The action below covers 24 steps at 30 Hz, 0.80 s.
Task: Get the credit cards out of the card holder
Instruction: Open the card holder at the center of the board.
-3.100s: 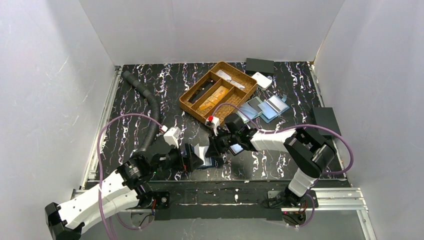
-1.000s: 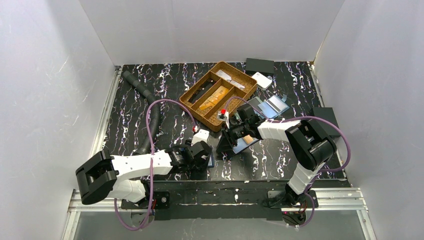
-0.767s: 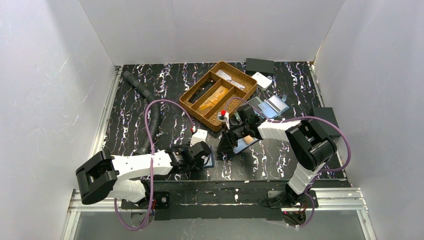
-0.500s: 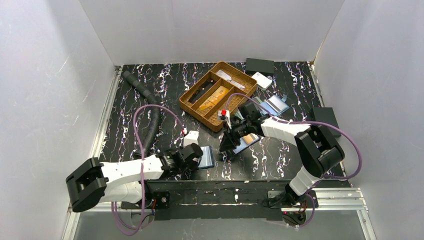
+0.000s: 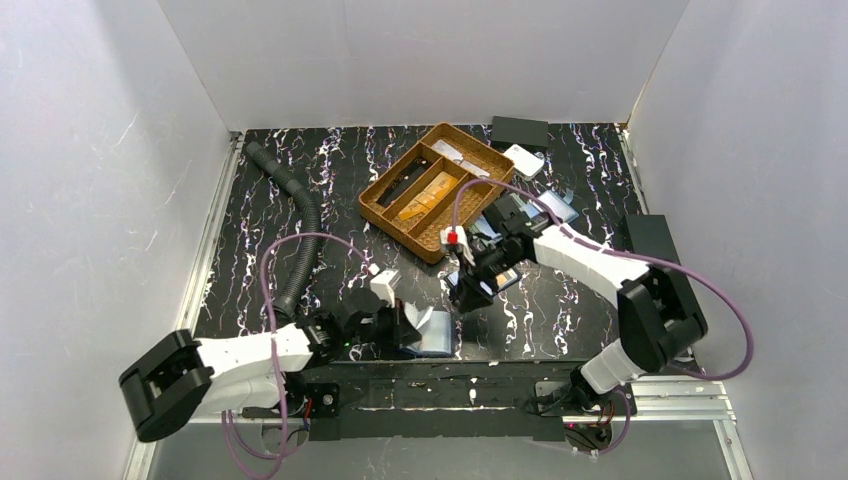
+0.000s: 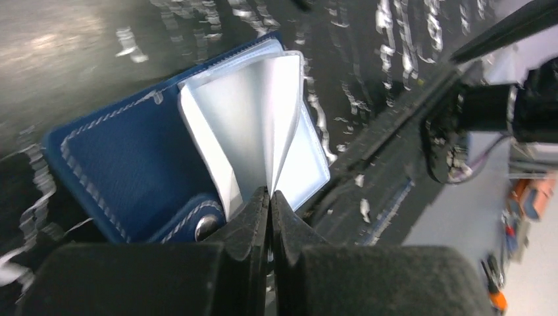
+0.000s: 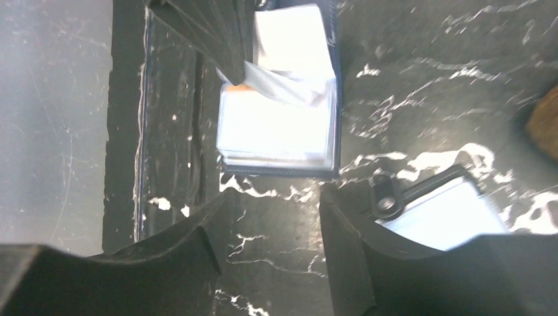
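Robotics laboratory test cell, seen from the near side. Plain white panels [image 5: 100, 150] enclose three sides of a table [image 5: 340, 170] topped in black marbled sheet. Two white-and-black robot arms, left [image 5: 240, 350] and right [image 5: 590, 255], are bolted to an aluminium rail [image 5: 660, 395] along the near edge, with purple cables [image 5: 715, 310] looping from them. Unrelated props lie scattered about as test pieces: a wicker tray [image 5: 392, 232], a black corrugated hose [image 5: 300, 215], a blue card holder [image 5: 430, 335].

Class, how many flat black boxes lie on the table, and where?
2. One black box lies at the far edge, behind the wicker tray; a second black box sits by the right edge. More may be hidden.
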Motion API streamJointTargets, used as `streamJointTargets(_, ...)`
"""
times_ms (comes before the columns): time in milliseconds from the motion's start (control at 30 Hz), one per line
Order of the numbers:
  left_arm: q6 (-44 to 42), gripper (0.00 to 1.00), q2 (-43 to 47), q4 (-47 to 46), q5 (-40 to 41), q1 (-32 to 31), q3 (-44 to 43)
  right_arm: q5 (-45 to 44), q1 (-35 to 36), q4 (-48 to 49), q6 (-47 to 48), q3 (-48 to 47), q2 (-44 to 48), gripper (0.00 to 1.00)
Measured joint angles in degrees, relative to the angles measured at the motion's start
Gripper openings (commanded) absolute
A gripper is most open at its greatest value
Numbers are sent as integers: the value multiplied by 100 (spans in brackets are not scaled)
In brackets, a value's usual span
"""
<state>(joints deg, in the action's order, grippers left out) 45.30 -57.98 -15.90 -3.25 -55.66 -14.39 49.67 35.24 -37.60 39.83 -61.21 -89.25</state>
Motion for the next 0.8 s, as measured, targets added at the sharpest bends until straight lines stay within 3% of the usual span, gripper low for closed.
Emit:
streamJointTargets(133, -197, 0, -1049, -780, -859, 0, -442, -162, -26, 7, 155, 785, 675, 72)
streamJointTargets(267, -269, 0, -2197, -1440, -1300, 9, -914, -55, -260, 129, 343, 1399, 1283, 74)
streamJointTargets(400, -35, 0, -2889, -2081, -1438, 131, -999, 46, -415, 258, 616, 1585, 1292, 75)
streamJointTargets(800, 938, 0, -3001, -2573, -852, 472, -562, -181, -190, -31, 2673, 1751, 1062, 78)
